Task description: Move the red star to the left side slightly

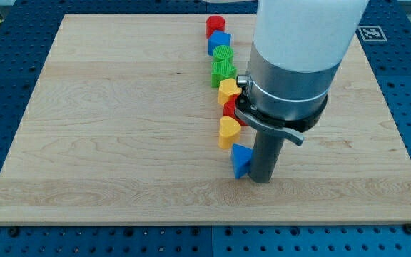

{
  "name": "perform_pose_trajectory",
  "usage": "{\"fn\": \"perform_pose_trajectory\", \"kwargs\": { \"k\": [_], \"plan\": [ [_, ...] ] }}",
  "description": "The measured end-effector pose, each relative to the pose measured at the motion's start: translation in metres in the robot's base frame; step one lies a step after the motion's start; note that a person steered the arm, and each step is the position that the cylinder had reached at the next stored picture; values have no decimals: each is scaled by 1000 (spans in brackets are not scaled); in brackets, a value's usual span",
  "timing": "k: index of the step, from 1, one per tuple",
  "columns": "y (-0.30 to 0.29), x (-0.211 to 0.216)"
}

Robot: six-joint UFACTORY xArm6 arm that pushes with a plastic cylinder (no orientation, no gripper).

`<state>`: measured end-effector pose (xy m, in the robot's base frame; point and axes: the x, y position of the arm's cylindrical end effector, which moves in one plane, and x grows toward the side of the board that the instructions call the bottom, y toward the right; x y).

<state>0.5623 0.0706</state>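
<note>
Currently, no claw is fitted to this arm, so nothing can be said of one being open or closed, and nothing is held; only my tip (261,180) is offered for pushing. It is set down on the counter (105,128) just to the view's right of the blue triangle block (240,160), touching it or nearly so.

A column of blocks is seen running from the view's top toward the middle: a red block (215,26), a blue block (219,42), two green blocks (222,53) (222,71), a yellow block (228,91), the red star (231,109) and a yellow heart (228,132). The red star is largely hidden behind the arm's collar, wedged between the yellow block above and the yellow heart below, apparently touching both.

The main risk is judged to be this crowding. If the star is pushed from the view's right, its neighbours could be dragged along, and the column scattered. A push from where my tip now stands would move the blue triangle instead, not the star. The star's exact outline cannot be made out, so an off-centre contact could spin it rather than slide it.

Room is plentiful: the counter to the view's left of the column is bare wood, far from any edge, so a slight move leftward is not threatened by a fall. To the view's right, space for approach is narrower but seems sufficient.
</note>
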Motion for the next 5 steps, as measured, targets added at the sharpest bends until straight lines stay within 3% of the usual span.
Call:
{"fn": "perform_pose_trajectory", "kwargs": {
  "k": [2,4,5],
  "plan": [
    [2,-6],
    [134,-6],
    [134,-6]
  ]
}}
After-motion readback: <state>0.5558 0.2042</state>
